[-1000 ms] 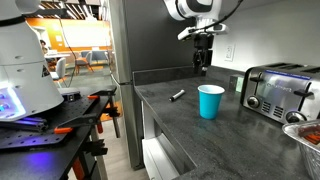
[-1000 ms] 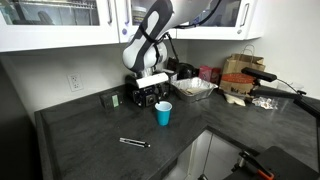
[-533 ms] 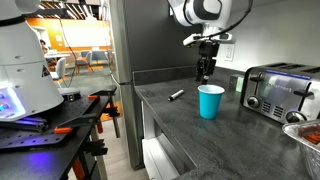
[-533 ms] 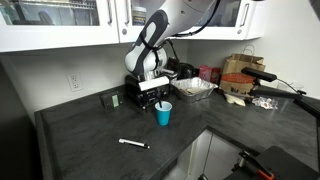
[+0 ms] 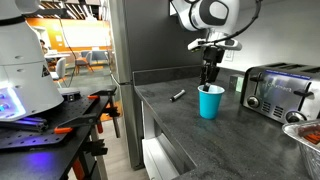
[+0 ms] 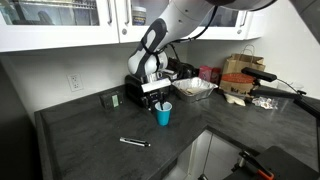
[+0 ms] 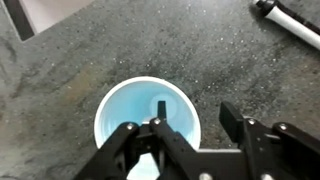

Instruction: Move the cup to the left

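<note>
The cyan-blue cup [image 5: 210, 102] stands upright on the dark grey counter, in front of the chrome toaster [image 5: 277, 92]. It also shows in an exterior view [image 6: 163, 114] and from straight above in the wrist view [image 7: 147, 126]. My gripper [image 5: 210, 83] hangs right over the cup's rim, also seen in an exterior view [image 6: 160, 100]. In the wrist view the gripper [image 7: 192, 122] is open, one finger inside the cup and one outside its rim, with the wall between them. The cup is empty.
A black marker [image 5: 177, 95] lies on the counter beyond the cup, also in an exterior view [image 6: 135, 143] and the wrist view [image 7: 288, 22]. A foil tray [image 6: 192, 88] and boxes sit past the toaster. The counter edge [image 5: 145, 115] drops off nearby.
My gripper has come down and shifted toward the cup, from above and behind it to straddling its rim. The cup has not moved.
</note>
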`<state>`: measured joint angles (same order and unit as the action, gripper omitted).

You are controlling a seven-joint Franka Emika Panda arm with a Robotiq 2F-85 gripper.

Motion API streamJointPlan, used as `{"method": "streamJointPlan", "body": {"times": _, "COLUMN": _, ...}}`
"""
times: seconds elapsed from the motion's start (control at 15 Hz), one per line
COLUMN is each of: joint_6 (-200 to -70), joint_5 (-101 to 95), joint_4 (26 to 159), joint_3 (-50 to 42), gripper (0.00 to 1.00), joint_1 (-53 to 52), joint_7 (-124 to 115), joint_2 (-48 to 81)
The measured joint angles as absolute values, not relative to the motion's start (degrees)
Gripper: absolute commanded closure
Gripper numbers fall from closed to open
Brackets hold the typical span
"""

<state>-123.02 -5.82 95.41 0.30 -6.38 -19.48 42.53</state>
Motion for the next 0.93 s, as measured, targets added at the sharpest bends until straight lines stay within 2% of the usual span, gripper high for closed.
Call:
{"method": "streamJointPlan", "body": {"times": 0.07, "joint_6": -123.0, "joint_5": -5.8, "joint_4": 95.1, "joint_3": 0.2, "gripper": 0.80, "joint_1": -6.4, "joint_7": -19.5, "joint_2": 43.0}}
{"method": "streamJointPlan", "body": {"times": 0.27, "joint_6": -122.9, "joint_5": -5.8, "joint_4": 94.5, "joint_3": 0.2, "gripper": 0.99, "joint_1": -6.5, "joint_7": -19.4, "joint_2": 43.9}}
{"method": "streamJointPlan", "body": {"times": 0.93, "joint_6": -123.0, "joint_5": -7.0, "joint_4": 94.6, "joint_3": 0.2, "gripper": 0.99, "joint_1": -8.0, "joint_7": -17.1, "joint_2": 43.5}}
